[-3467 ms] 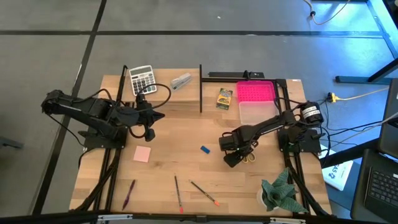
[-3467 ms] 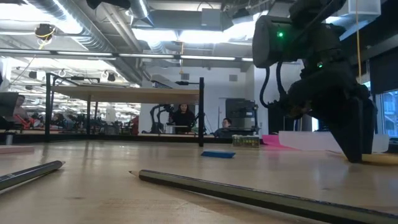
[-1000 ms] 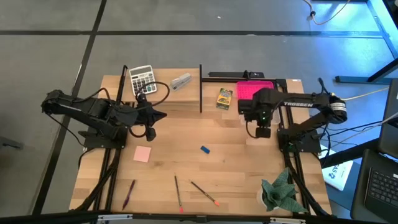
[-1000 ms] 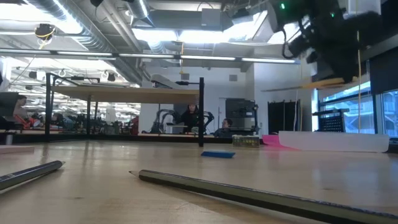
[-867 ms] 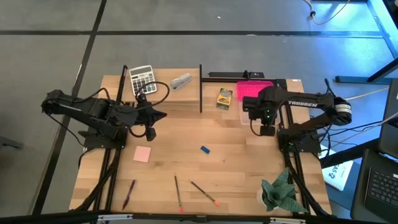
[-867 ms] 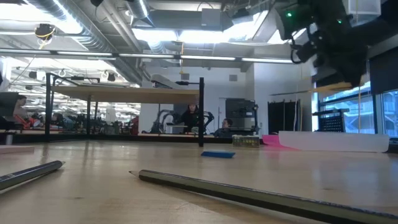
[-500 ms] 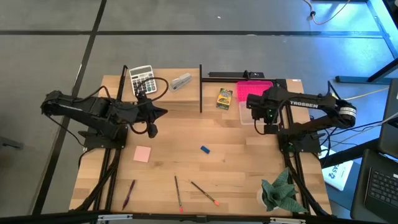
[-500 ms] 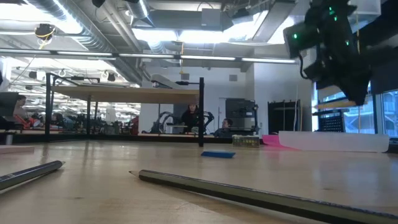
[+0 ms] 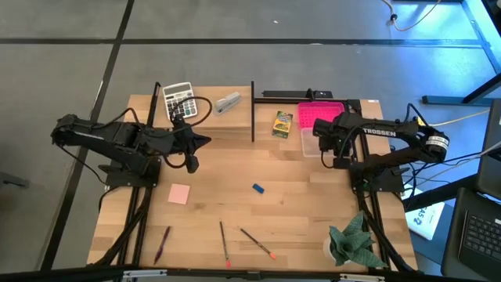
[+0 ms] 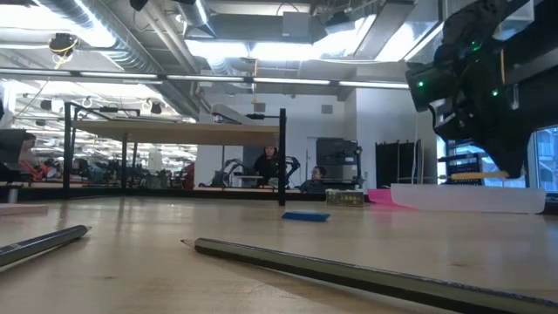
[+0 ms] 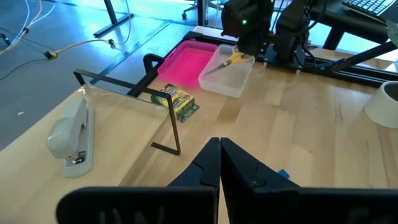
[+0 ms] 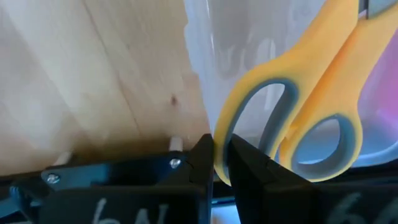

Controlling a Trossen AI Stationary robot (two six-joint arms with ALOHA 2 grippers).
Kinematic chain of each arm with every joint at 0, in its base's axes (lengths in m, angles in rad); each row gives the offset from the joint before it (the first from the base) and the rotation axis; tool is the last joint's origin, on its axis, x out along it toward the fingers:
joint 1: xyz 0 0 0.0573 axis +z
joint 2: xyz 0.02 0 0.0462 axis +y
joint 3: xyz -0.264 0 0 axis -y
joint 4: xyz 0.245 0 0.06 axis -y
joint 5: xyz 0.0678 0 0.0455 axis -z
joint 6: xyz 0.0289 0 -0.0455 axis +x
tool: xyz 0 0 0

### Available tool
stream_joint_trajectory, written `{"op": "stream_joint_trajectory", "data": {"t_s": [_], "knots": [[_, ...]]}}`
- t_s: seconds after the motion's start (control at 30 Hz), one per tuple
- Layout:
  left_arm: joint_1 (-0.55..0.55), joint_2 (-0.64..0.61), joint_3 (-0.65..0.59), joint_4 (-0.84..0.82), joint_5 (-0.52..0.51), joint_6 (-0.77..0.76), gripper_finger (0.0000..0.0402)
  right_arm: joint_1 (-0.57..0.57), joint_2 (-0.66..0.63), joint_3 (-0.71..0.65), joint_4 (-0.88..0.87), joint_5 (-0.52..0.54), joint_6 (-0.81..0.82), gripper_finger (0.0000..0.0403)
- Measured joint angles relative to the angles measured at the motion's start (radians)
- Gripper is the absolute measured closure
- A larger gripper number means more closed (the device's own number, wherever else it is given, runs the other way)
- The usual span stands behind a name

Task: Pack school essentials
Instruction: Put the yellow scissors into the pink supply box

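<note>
My right gripper (image 9: 334,153) hangs over the clear tray (image 9: 311,146), shut on the yellow-handled scissors (image 11: 230,60). In the low view the scissors (image 10: 476,176) lie about level, just above the tray's rim. The crayon box (image 9: 282,124) lies left of the pink tray (image 9: 321,112). On the bare wood lie the blue eraser (image 9: 257,188), the pink note pad (image 9: 179,193), two pencils (image 9: 225,243) and a pen (image 9: 163,244). My left gripper (image 9: 205,142) waits at mid-left, raised and shut on nothing. My right gripper pinches the rim of one yellow handle loop (image 12: 222,134) between its two fingers (image 12: 202,157). The fingers come from above, pointing steeply down. The scissors stick out sideways from them, blades roughly level, lifted over the clear tray.
A calculator (image 9: 179,98) and a grey stapler (image 9: 228,103) lie at the far left, and a black metal stand (image 9: 253,110) rises between them and the crayon box. A green plant-like thing (image 9: 354,243) stands at the near right corner.
My right gripper has carried the scissors a little toward the table's right edge and sunk down over the clear tray, still shut on them.
</note>
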Motion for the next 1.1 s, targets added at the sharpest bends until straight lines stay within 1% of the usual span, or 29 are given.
{"op": "stream_joint_trajectory", "data": {"t_s": [0.27, 0.47, 0.67, 0.8, 1.1], "knots": [[0.0, 0.0, 0.0, -0.005, -0.001, 0.001, 0.0401, -0.01, 0.001, 0.0, 0.061, -0.002, -0.037, 0.0361], [0.0, 0.0, 0.0, -0.009, -0.044, 0.0, 0.0401, -0.01, 0.001, -0.003, 0.088, -0.011, -0.058, 0.0361], [0.0, 0.0, 0.0, -0.008, -0.044, 0.0, 0.0401, -0.01, -0.001, -0.072, 0.098, -0.009, -0.058, 0.0361], [0.0, 0.0, 0.0, -0.005, -0.044, 0.0, 0.0401, -0.009, 0.002, -0.095, 0.104, -0.004, -0.059, 0.0361], [0.0, 0.0, 0.0, -0.004, -0.045, 0.0, 0.0401, -0.01, 0.002, -0.06, 0.103, 0.002, -0.034, 0.0361]]}}
